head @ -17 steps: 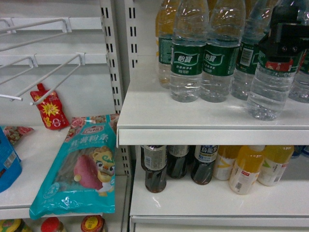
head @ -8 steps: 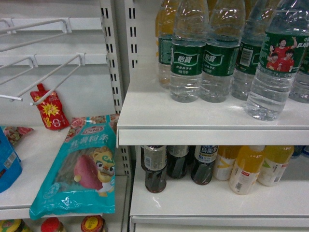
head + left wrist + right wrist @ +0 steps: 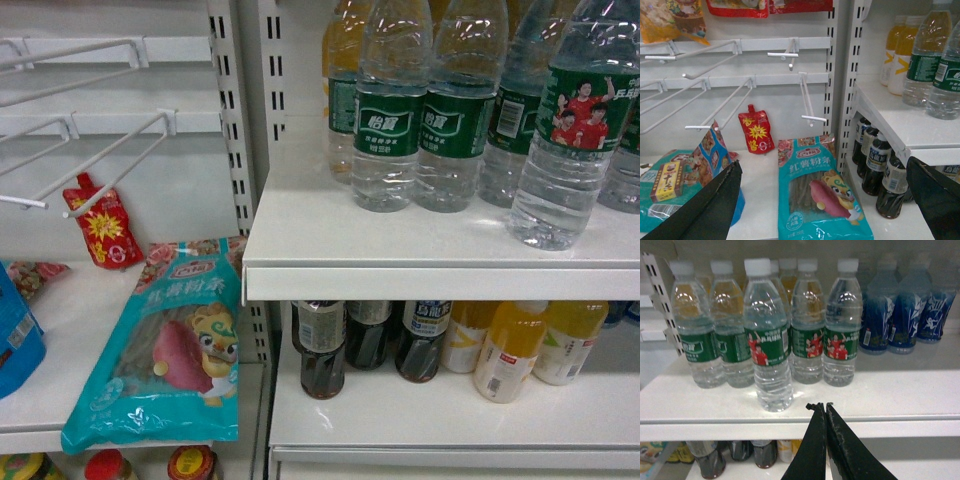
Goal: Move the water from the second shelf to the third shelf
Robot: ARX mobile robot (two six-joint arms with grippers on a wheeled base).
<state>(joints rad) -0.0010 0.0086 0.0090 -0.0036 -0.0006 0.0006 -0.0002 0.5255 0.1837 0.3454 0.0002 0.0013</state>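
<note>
The water (image 3: 572,130), a clear ribbed bottle with a green label of players in red, stands upright near the front of the upper white shelf (image 3: 400,270), ahead of a row of like bottles. The right wrist view shows the same water (image 3: 769,347) at left centre. My right gripper (image 3: 820,406) is shut with nothing in it, just in front of the shelf edge (image 3: 890,427), to the bottle's right and apart from it. In the left wrist view my left gripper (image 3: 824,161) stands wide open and empty over the left bay. Neither gripper shows in the head view.
Dark drink bottles (image 3: 322,350) and orange-juice bottles (image 3: 510,350) fill the shelf below. Blue-labelled bottles (image 3: 900,315) stand at the right of the water row. In the left bay lie a teal noodle packet (image 3: 170,350) and a red pouch (image 3: 100,225), under wire hooks (image 3: 110,160).
One second ago my right gripper was round the water bottle on the upper shelf. It has let go and drawn back out of the head view. The bottle stays standing.
</note>
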